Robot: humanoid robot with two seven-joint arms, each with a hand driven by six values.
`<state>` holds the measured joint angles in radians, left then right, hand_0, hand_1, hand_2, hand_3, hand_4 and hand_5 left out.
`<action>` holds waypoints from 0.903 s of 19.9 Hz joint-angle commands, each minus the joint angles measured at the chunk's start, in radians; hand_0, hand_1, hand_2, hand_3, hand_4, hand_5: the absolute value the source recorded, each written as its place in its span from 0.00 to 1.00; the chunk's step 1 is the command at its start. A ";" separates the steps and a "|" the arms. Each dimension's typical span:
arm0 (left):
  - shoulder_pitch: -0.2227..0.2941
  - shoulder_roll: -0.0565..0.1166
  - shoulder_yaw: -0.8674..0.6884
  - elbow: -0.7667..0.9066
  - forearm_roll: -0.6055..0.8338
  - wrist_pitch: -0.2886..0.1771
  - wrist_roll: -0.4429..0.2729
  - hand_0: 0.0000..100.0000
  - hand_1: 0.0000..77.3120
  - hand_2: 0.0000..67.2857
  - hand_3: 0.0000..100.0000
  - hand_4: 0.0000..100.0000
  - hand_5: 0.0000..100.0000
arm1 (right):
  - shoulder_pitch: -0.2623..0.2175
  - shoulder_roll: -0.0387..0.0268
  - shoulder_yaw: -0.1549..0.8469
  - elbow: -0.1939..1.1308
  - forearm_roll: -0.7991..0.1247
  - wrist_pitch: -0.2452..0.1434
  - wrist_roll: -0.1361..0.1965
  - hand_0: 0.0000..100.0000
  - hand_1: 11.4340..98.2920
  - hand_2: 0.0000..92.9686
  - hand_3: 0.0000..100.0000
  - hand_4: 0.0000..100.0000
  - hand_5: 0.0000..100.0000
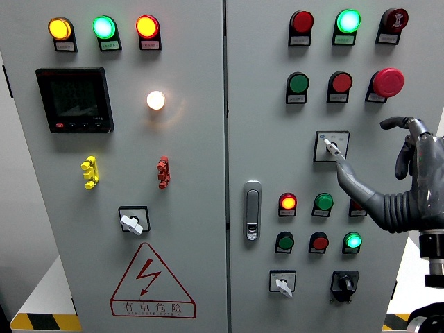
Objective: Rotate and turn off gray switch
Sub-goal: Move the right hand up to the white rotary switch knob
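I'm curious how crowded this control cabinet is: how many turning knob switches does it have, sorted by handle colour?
Pale grey-handled rotary knob switches on square black plates: 3
Black-handled rotary knob switch: 1
Total: 4

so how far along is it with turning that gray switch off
Done: the right hand has reached the right panel door, one long finger extended to the gray rotary switch on its square black-framed plate. In hand: the fingertip meets the knob's pointer. Left: the actual rotation; whether the pointer has turned yet cannot be told.
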<state>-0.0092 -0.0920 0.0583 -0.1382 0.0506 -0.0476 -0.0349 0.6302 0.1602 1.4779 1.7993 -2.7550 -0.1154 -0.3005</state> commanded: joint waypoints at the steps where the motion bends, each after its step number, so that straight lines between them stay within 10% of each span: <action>1: 0.000 0.000 0.000 0.000 0.000 0.000 0.000 0.00 0.00 0.15 0.21 0.12 0.13 | 0.009 0.0009 0.010 -0.026 0.000 0.000 0.001 0.00 0.39 0.51 1.00 0.96 1.00; 18: 0.000 0.000 0.000 -0.001 0.000 0.000 0.000 0.00 0.00 0.15 0.21 0.12 0.13 | 0.065 -0.0007 0.022 -0.179 0.011 -0.003 0.000 0.00 0.37 0.56 1.00 1.00 1.00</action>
<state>-0.0092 -0.0920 0.0583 -0.1382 0.0506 -0.0476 -0.0345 0.6909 0.1596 1.5002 1.6322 -2.7511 -0.1173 -0.3002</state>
